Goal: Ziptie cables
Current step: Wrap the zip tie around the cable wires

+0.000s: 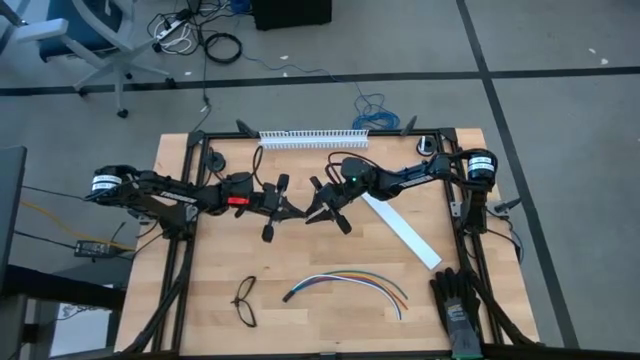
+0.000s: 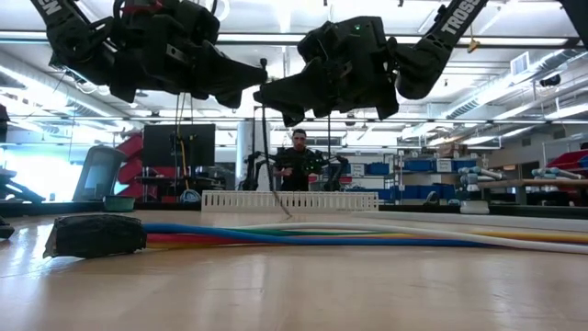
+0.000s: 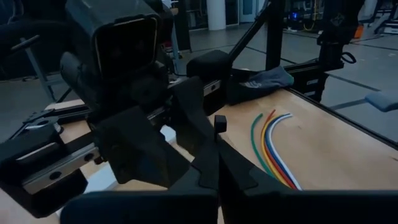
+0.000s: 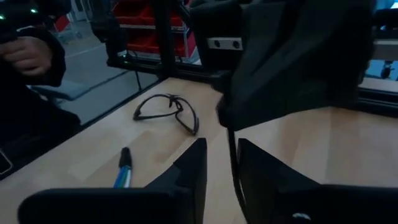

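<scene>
Overhead, both arms meet above the middle of the wooden surface (image 1: 330, 255), left gripper (image 1: 277, 205) and right gripper (image 1: 328, 208) nose to nose and raised well off it. Left jaws are closed; right jaws are narrowly parted around the ziptie (image 4: 232, 158), a thin dark strip that hangs down between them, though a firm grip I cannot confirm. Cables (image 1: 348, 285) lie flat nearer the front edge, long axis running left to right with dark end (image 1: 288, 296) leftward, roughly equidistant below both grippers; black glasses (image 1: 245, 302) lie just beside that end.
</scene>
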Controlling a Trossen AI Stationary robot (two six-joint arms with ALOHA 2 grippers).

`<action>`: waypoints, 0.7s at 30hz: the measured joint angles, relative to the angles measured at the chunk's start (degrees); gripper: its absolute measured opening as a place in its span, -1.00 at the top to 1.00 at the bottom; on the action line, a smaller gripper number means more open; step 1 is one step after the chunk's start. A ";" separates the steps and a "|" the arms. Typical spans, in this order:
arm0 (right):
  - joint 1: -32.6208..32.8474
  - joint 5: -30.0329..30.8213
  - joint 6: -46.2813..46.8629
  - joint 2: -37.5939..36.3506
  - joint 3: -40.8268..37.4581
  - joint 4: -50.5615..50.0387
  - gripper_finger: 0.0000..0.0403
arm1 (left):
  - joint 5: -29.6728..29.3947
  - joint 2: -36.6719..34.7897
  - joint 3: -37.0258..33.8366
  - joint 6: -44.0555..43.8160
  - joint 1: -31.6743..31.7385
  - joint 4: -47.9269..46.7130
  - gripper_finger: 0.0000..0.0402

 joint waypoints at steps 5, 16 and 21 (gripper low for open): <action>-0.20 0.28 -0.13 0.00 0.00 0.03 0.88 | 0.00 0.00 0.00 -0.03 0.00 0.04 1.00; -0.79 1.63 1.58 0.00 -0.02 -0.11 1.00 | -6.59 0.00 0.00 -7.79 -0.04 0.49 0.74; -0.94 1.81 2.08 0.00 -0.04 -1.12 1.00 | -6.88 0.00 0.00 -9.28 -0.02 0.57 0.48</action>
